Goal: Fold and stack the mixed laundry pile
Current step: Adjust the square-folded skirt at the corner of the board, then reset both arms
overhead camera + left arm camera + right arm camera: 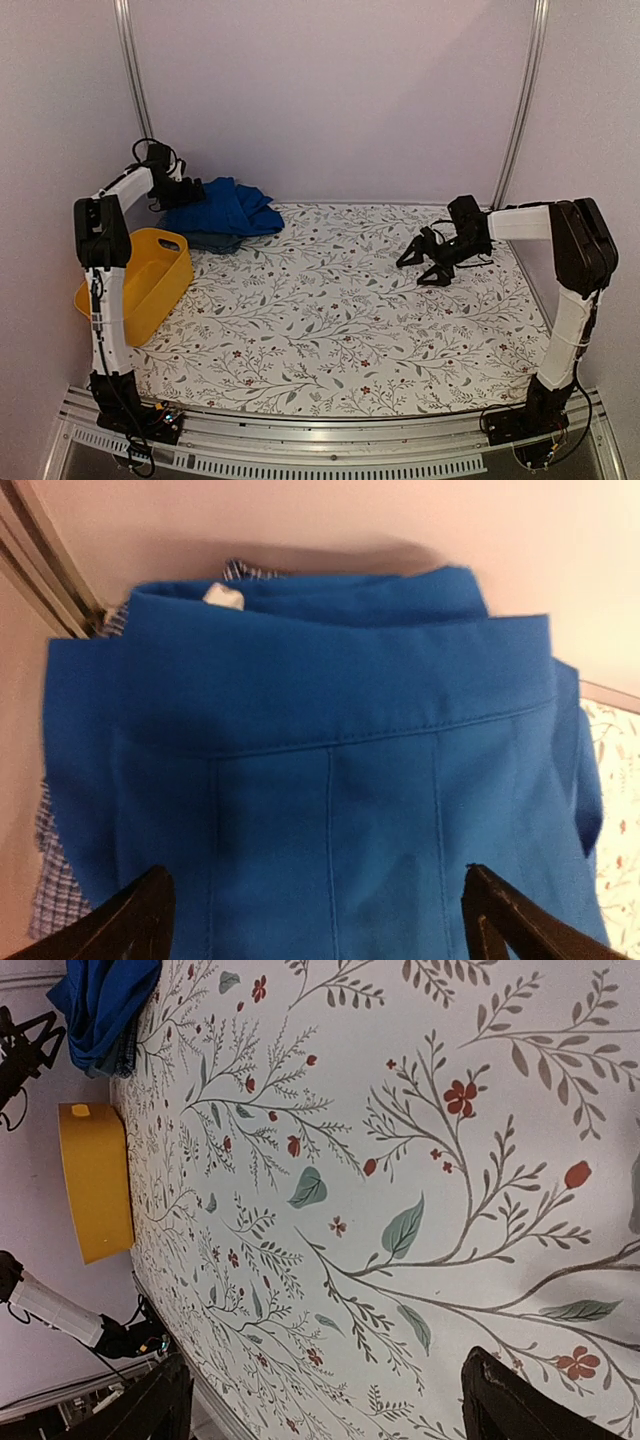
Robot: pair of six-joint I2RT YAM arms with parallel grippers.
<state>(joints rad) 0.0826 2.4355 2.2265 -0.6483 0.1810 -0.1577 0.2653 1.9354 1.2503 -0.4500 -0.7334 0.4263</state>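
Note:
The laundry pile [225, 213] lies at the table's far left corner against the back wall. A royal-blue piece [330, 770] is on top and fills the left wrist view. A checked blue shirt [45, 880] shows at its left edge and behind it. A darker piece [215, 241] peeks out at the pile's front. My left gripper [190, 192] is open at the pile's left side, jaws spread wide just above the royal-blue cloth, holding nothing. My right gripper [423, 262] is open and empty over the floral table at the right, far from the pile [100, 1005].
A yellow plastic tub [140, 280] stands at the left table edge in front of the pile; it also shows in the right wrist view [95, 1180]. The floral tablecloth [330, 320] covers the table. Walls and metal frame posts [130, 70] close in behind the pile.

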